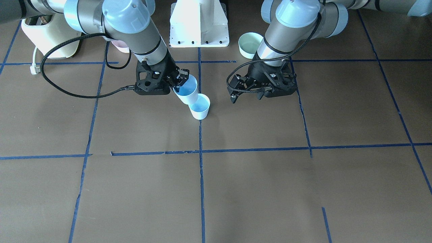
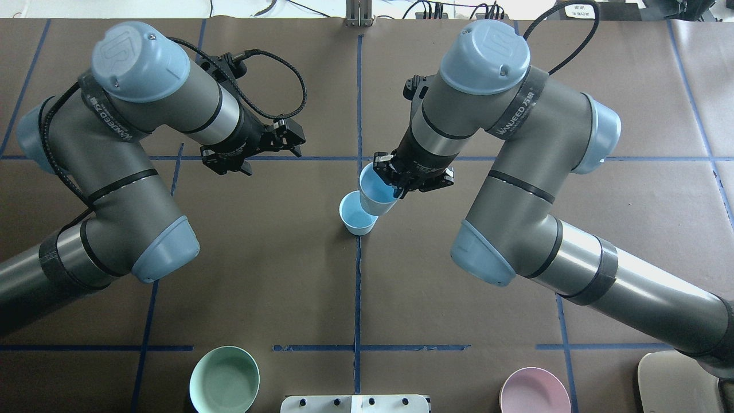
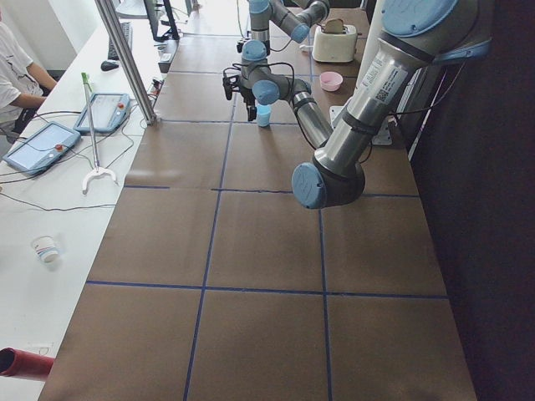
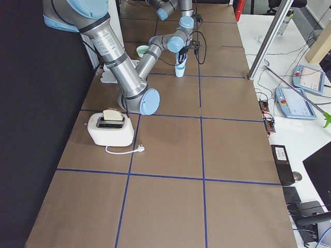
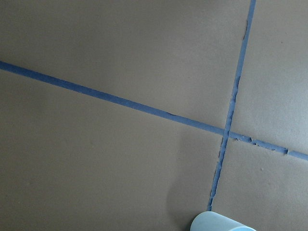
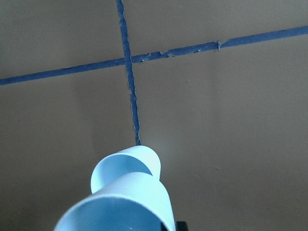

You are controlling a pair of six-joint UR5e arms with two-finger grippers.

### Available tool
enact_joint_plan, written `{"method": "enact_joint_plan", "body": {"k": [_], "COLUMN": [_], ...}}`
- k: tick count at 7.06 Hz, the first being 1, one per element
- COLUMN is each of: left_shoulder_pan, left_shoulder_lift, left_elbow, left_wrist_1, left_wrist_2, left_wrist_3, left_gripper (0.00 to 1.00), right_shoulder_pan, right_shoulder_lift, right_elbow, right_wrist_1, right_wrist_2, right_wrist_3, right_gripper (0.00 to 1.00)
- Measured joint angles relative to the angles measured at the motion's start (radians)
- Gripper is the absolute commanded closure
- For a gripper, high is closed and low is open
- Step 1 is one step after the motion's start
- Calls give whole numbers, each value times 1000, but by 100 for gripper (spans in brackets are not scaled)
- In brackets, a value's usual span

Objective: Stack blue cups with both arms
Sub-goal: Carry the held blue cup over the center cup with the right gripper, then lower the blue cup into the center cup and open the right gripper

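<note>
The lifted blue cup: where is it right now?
Overhead view: mid-table, the lifted blue cup hangs tilted in the right gripper, its base by the rim of the standing blue cup.

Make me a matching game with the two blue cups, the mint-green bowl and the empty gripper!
Things:
1. upper blue cup
2. lower blue cup
3. mint-green bowl
4. left gripper

States:
A. open, holding nothing
B. standing on the table
C. beside the white base pedestal
D. gripped by the right gripper

Pairs: 1-D, 2-B, 3-C, 4-A.
</note>
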State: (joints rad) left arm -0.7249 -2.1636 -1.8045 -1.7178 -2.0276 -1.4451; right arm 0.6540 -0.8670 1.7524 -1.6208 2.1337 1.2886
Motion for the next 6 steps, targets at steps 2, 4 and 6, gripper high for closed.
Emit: {"method": "enact_joint_plan", "body": {"k": [2,4,6], "left_shoulder_pan": [-5,-6,-4], "left_shoulder_lift": [2,2,2], "left_elbow": [0,1,1], "left_wrist_1": [0,0,0], "left_wrist_2": [1,1,1], "left_wrist_3": [-1,-1,-2], "left_gripper": [0,0,0], "right_shoulder_pan": [-23,-36,-47], "right_shoulder_lift": [4,12,16], "right_elbow": [-10,-14,-19], "right_wrist_1": [-1,1,4], "right_wrist_2": [-16,-32,-53], "right_wrist_3": [25,57,69], "right_gripper": [100,100,97]}}
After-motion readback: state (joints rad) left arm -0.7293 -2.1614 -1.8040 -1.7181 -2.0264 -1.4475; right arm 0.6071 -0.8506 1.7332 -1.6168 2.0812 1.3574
